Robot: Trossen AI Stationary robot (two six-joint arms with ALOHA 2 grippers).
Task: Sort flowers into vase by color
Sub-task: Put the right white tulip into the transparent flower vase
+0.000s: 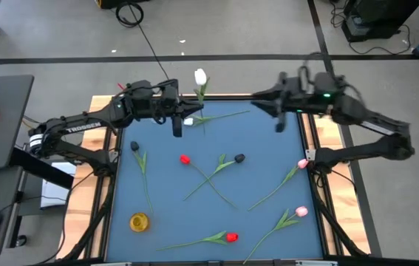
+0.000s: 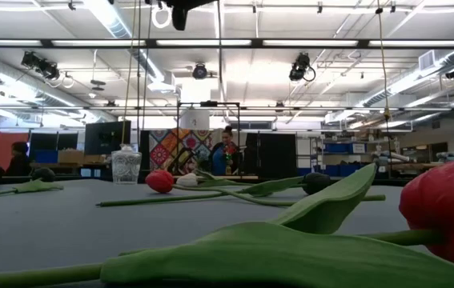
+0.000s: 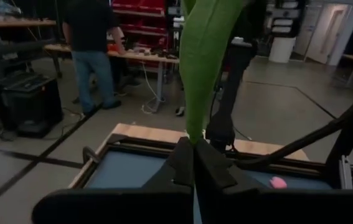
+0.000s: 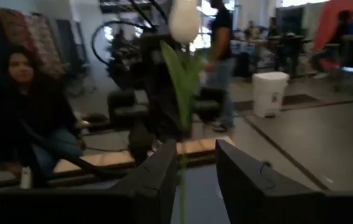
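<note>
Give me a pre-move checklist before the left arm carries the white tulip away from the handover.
1. Left gripper shut on the white tulip: ok, its fingers are pinched on the base of the green leaf in the left wrist view.
2. Right gripper released: ok, its fingers stand apart with the stem well beyond their tips.
3. Right gripper clear of the stem's path: ok, there is a wide gap between its fingertips and the stem.
4. Tulip upright: ok, the head stands above the stem.
5. Clear vase standing on the table: ok in the low view.
6. Which colour the vase takes: cannot tell.
</note>
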